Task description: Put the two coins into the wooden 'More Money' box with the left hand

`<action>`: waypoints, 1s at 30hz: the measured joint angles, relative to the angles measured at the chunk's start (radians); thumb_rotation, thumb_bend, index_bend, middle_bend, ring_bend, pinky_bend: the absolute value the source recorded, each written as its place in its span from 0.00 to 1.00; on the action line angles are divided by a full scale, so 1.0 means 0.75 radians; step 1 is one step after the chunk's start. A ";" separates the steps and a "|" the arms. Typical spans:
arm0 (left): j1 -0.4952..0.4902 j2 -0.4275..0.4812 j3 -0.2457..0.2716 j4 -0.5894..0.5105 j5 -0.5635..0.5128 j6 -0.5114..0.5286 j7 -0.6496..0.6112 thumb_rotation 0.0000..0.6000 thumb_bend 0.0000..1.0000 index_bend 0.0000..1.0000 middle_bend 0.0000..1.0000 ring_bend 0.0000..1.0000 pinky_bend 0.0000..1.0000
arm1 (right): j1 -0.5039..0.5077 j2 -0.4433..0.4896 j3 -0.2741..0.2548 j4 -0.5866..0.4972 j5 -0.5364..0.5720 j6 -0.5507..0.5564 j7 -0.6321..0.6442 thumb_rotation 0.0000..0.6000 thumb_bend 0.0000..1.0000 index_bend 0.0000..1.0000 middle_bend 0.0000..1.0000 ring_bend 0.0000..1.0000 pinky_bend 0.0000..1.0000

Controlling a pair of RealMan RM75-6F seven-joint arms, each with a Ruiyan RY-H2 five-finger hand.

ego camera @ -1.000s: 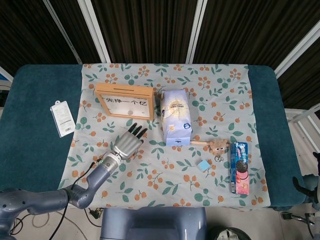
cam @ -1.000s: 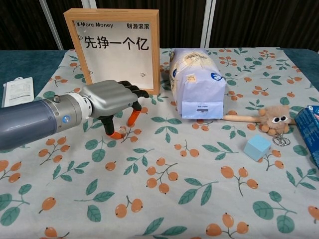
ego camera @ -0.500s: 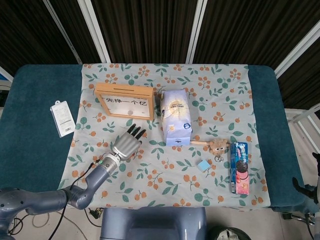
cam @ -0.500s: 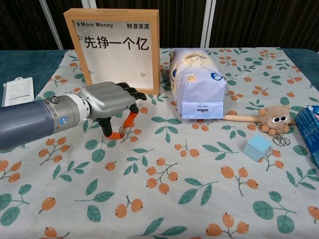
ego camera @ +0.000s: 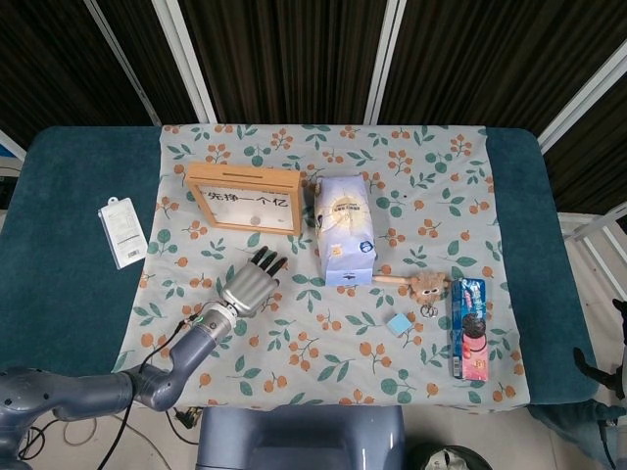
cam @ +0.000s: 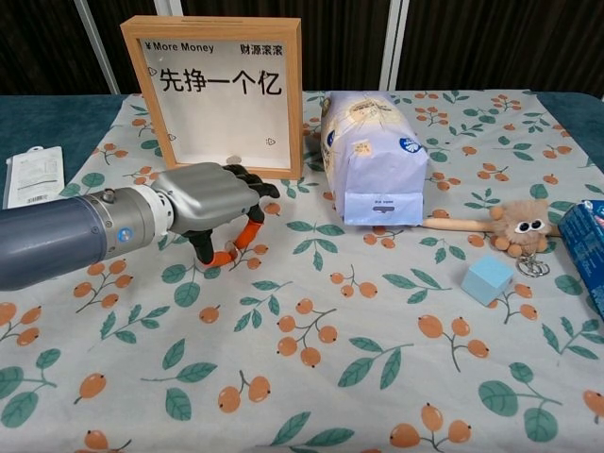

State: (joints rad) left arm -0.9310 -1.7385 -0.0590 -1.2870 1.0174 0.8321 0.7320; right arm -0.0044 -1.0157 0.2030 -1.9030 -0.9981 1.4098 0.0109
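Left hand point(ego camera: 250, 284) is down on the floral cloth point(ego camera: 421, 166), just in front of the wooden 'More Money' box point(ego camera: 245, 199), toward the table's left-front quarter. From overhead you get the back of the hand and dark fingers reaching toward the box, apart from it. The chest view gives what the overhead hides: the left hand point(cam: 212, 203) has its fingers curled downward, orange fingertips point(cam: 222, 257) at the cloth. A small pale disc, likely a coin, shows between those fingertips.

Now the box. The overhead view shows its top face and its long axis running left to right, parallel to the table's far edge, about midway back on the left half of the cloth. The chest view shows the box point(cam: 222, 90) standing upright, lettered pane facing the robot. Low behind that pane sits a small pale disc point(cam: 234, 160), possibly a coin, too small to be sure.

Just right of the box lies a blue-and-white bag point(cam: 373, 156), its end toward the front edge. Further right: a plush toy point(cam: 517, 225), a blue cube point(cam: 488, 279), and, near the right edge, a cookie box point(ego camera: 470, 328) with its length running front to back. A white packet point(ego camera: 122, 232) lies off the cloth on the bare teal table point(ego camera: 69, 294), left side.
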 measured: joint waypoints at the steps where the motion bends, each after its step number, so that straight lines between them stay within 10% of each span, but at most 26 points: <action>1: -0.001 -0.001 0.000 -0.001 -0.002 0.000 0.000 1.00 0.36 0.54 0.03 0.00 0.00 | 0.000 0.000 0.000 0.000 0.000 0.000 0.000 1.00 0.37 0.12 0.08 0.06 0.00; 30: 0.019 -0.022 -0.010 0.037 0.089 0.055 -0.101 1.00 0.58 0.68 0.12 0.00 0.00 | 0.007 0.012 -0.010 -0.014 0.018 -0.023 -0.006 1.00 0.37 0.12 0.08 0.07 0.00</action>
State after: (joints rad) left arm -0.9165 -1.7550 -0.0662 -1.2594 1.0844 0.8733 0.6563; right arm 0.0010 -1.0066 0.1952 -1.9136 -0.9844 1.3928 0.0063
